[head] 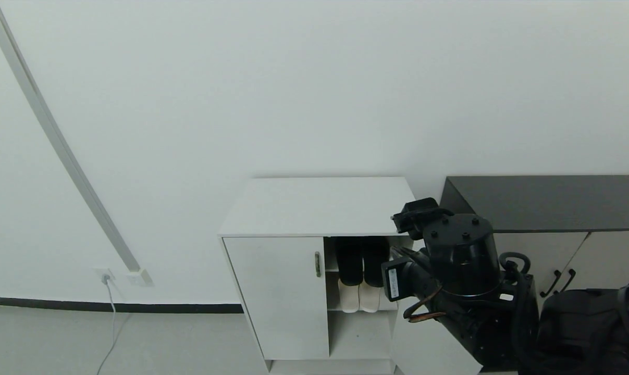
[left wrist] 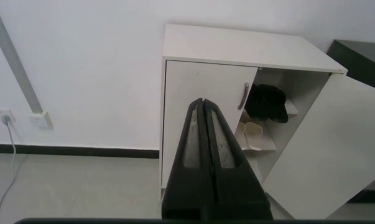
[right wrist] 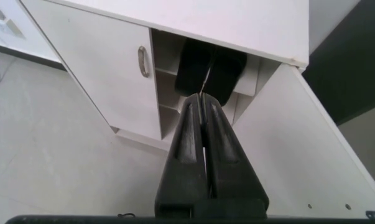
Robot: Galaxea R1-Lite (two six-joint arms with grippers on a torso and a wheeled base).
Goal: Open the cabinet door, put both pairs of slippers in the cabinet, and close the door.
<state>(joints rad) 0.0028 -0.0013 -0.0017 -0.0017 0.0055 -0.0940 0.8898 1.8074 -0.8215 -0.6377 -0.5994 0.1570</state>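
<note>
One door point(left wrist: 324, 143) open wide, slippers point(head: 362, 260) shelved

Cabinet point(head: 314, 208): black slippers point(head: 362, 260) on upper shelf point(head: 331, 270), white slippers point(head: 359, 298) on shelf below point(head: 335, 310).

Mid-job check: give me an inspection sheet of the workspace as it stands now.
Surface: grey floor, cabinet standing on it.
Job's things: right door open, left door shut; black slippers on upper shelf, white slippers on the shelf below.
Clutter: nothing seen.
Grippers: left gripper shut, empty; right gripper shut, empty, facing the open side.
Cables: cable from socket down to the floor.
Surroundings: white wall, slanted grey strip, dark-topped sideboard to the right.
</note>
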